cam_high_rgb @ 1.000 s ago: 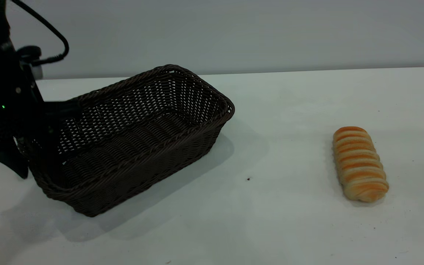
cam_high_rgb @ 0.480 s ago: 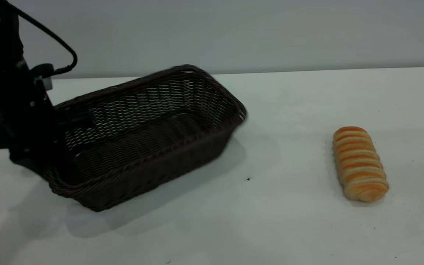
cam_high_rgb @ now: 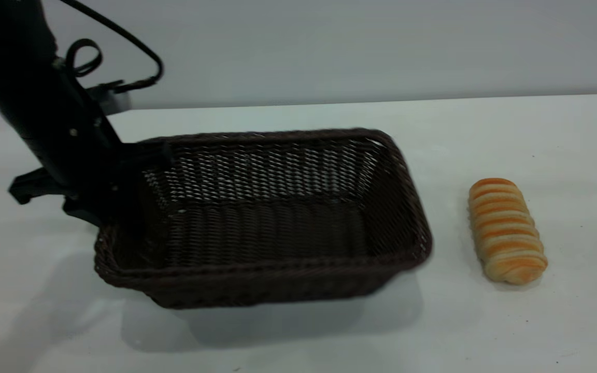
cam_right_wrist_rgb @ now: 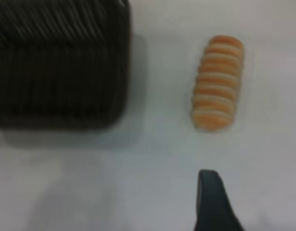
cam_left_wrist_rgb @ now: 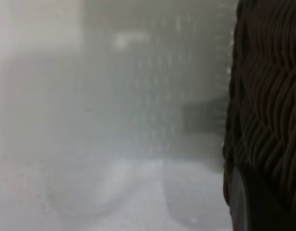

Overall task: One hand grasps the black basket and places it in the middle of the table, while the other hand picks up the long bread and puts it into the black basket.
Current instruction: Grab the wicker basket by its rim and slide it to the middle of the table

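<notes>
A: The left gripper (cam_high_rgb: pixel 122 207), black with a cable looping off its top, has its jaws clamped on the short end wall of the dark brown-black woven wicker basket (cam_high_rgb: pixel 278 269). The basket rests on the white matte table (cam_high_rgb: pixel 298 336), with its far end close beside the golden-orange ridged bread roll (cam_high_rgb: pixel 507 230).

B: So the bread is right beside the basket's free end?

A: Yes, near it but apart, lying on the table with its length running across that end. That is my first worry: if the basket travels any farther that way, its rim could knock the roll and send it rolling off.

B: And the grip itself?

A: It holds one end only. A big basket held at one wall may swing, and openwork wicker flexes, so the wall could slip out of the jaws and the basket would end up crooked.

B: Where is the right gripper?

A: Only the right wrist view tells. One dark finger (cam_right_wrist_rgb: pixel 213 202) shows at the picture's edge, above bare table, with the roll (cam_right_wrist_rgb: pixel 217 82) beyond it and the basket (cam_right_wrist_rgb: pixel 56 67) beside the roll. Whether those jaws are open or closed I cannot tell.

B: Risk there?

A: Reaching for the bread while the basket is this close could bump its rim.
</notes>
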`<state>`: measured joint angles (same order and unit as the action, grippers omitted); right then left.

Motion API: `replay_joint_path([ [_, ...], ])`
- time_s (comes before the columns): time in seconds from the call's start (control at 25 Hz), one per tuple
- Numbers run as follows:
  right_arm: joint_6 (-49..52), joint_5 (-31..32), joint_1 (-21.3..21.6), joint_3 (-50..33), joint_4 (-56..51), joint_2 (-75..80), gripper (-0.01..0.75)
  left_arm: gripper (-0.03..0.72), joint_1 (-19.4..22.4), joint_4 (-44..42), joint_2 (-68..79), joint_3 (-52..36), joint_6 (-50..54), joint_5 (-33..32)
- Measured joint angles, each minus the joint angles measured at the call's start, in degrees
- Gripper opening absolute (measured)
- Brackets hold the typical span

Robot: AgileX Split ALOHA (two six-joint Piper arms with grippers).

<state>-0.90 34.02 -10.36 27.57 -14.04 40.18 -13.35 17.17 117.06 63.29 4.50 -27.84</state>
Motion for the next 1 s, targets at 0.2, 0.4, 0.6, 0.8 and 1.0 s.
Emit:
replay_joint_path([
  [0.2, -0.2, -2.5, 0.0, 0.6, -1.2, 6.4, 0.427, 0.143, -1.1, 0.5, 0.8, 0.0, -3.8, 0.6],
  [0.4, -2.2, -7.9, 0.0, 0.8, -3.8, 14.4, 0.427, 0.143, -1.1, 0.6, 0.8, 0.0, -4.1, 1.0],
  [0.6, -8.2, -13.5, 0.0, 0.8, -8.9, 24.0, 0.427, 0.272, -1.1, 0.6, 0.8, 0.0, -4.5, 1.0],
  [0.8, -16.9, -19.8, 0.0, 1.0, -16.2, 32.8, 0.464, 0.6, -1.1, 1.6, 0.4, 0.0, -4.5, 0.9],
  [1.0, -23.8, -27.3, 0.0, 1.3, -24.5, 39.9, 0.553, 0.663, -1.1, 1.6, -4.5, 0.0, -6.7, 0.6],
])
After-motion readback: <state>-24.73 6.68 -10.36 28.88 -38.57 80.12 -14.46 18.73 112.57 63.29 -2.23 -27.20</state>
